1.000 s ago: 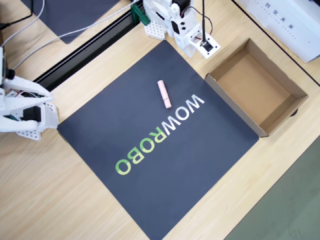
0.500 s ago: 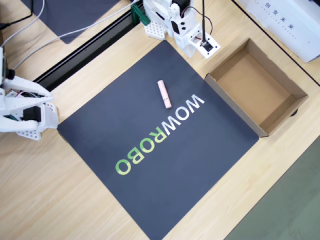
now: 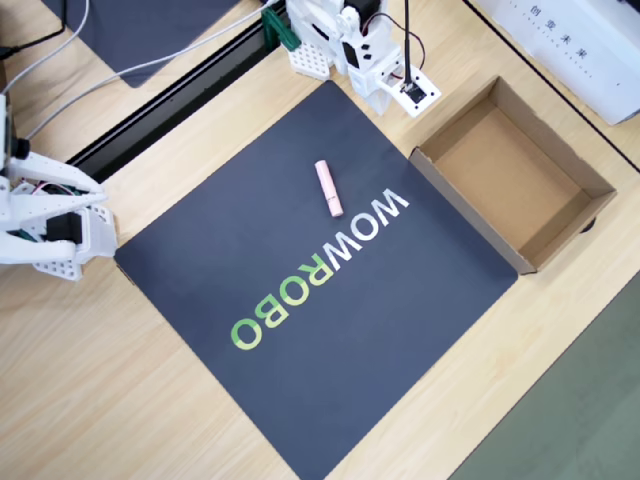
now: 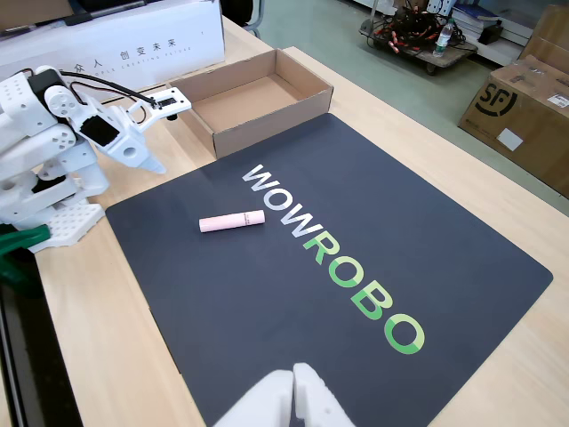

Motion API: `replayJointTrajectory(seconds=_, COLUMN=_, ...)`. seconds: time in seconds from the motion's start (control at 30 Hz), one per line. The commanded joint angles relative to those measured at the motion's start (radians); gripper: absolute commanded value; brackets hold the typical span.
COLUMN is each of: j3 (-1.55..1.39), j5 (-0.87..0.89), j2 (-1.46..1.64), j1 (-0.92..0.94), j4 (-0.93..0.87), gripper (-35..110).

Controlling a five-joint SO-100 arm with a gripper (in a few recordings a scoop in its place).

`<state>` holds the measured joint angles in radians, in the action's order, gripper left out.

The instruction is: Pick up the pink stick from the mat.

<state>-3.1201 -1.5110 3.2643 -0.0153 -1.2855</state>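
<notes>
The pink stick (image 3: pixel 328 188) (image 4: pixel 231 221) lies flat on the mat (image 3: pixel 250 250) (image 4: pixel 267 294), just beside the white "W" of the WOWROBO lettering. The white arm sits folded at the mat's far edge. Its gripper (image 3: pixel 382 103) (image 4: pixel 149 162) hangs over the bare table just past the mat's corner, well short of the stick. The fingers look shut, with nothing held between them.
An open, empty cardboard box (image 3: pixel 470 215) (image 4: pixel 267 116) stands against the mat's edge near the arm. A white printed carton (image 3: pixel 560 40) (image 4: pixel 116 44) lies beyond it. A plain dark mat (image 3: pixel 150 25) and a black rail (image 3: pixel 170 105) lie behind the arm.
</notes>
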Motion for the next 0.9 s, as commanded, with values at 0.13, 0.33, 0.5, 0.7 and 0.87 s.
replayJointTrajectory(seconds=0.13, j3=-0.006, j5=-0.017, j2=0.014, j1=-0.009, j4=-0.023, gripper=0)
replayJointTrajectory(seconds=0.33, j3=0.002, j5=-0.017, j2=0.014, j1=-0.011, j4=-0.012, gripper=0)
replayJointTrajectory(seconds=0.5, j3=0.046, j5=-0.017, j2=0.014, j1=-0.008, j4=-0.012, gripper=0)
replayJointTrajectory(seconds=0.7, j3=0.172, j5=-0.014, j2=0.014, j1=0.011, j4=-0.02, gripper=0)
replayJointTrajectory(seconds=0.87, j3=0.27, j5=-0.014, j2=0.014, j1=0.021, j4=-0.017, gripper=0)
